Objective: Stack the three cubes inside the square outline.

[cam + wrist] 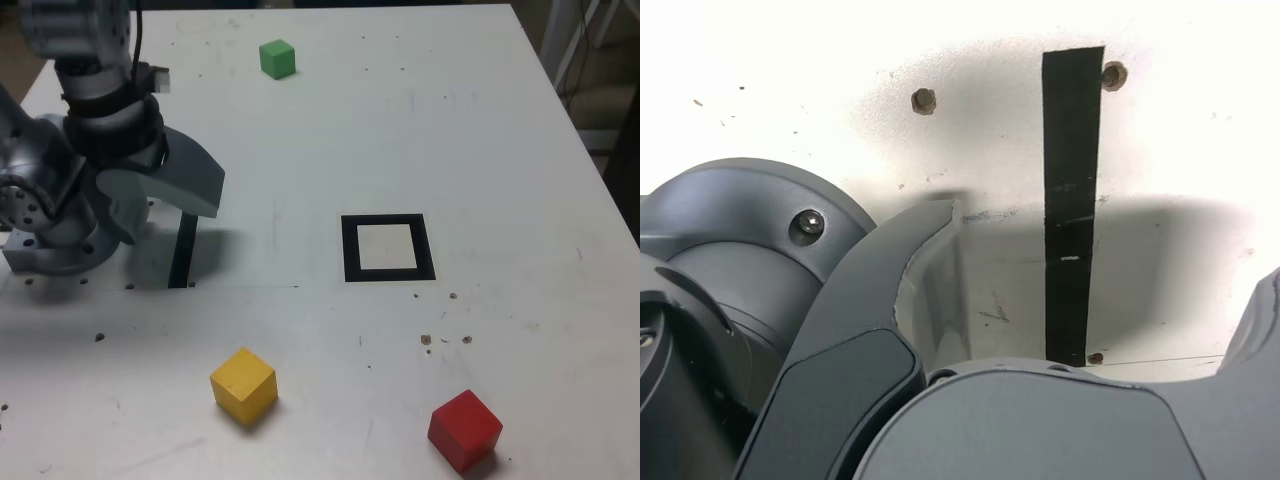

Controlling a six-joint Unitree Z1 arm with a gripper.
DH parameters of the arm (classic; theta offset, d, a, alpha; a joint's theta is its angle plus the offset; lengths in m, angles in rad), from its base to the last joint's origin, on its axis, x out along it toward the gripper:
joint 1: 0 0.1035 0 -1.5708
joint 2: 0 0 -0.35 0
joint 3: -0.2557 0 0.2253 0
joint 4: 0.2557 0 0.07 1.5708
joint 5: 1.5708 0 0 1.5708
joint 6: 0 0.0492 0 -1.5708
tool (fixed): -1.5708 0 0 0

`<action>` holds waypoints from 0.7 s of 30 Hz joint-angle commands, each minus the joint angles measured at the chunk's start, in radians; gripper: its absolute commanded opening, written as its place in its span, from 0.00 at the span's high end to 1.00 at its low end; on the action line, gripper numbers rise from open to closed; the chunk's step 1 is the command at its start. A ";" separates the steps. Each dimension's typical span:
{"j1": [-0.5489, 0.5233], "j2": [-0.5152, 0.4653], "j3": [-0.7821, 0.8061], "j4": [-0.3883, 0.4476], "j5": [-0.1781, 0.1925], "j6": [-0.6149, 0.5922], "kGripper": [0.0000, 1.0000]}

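White table (420, 120) | red block (465, 429), yellow block (243, 384), green block (277, 58) lay scattered, well apart, none stacked | square outline (388, 248) held nothing | gripper (1090, 300) jaws spread, gripping nothing, over black strip (1071, 200), prob. parked at start.

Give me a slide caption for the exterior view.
Open gripper parked near the arm base; green cube, yellow cube, red cube scattered around unfilled square outline.

Three cubes sit on the surface (480, 120): one green cube (277, 58), one yellow cube (244, 384) and one red cube (465, 429). There is one square outline (388, 247), one black strip (183, 250) and one claw (165, 190).
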 commanded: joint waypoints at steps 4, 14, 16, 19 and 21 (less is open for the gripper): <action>-0.001 -0.004 -0.006 0.025 -0.008 0.002 0.00; -0.002 0.015 -0.088 0.116 0.001 0.006 0.00; -0.002 0.020 -0.127 0.143 0.005 0.010 0.00; -0.002 0.031 -0.185 0.169 0.005 0.015 0.00; -0.003 0.043 -0.214 0.175 -0.002 0.016 0.00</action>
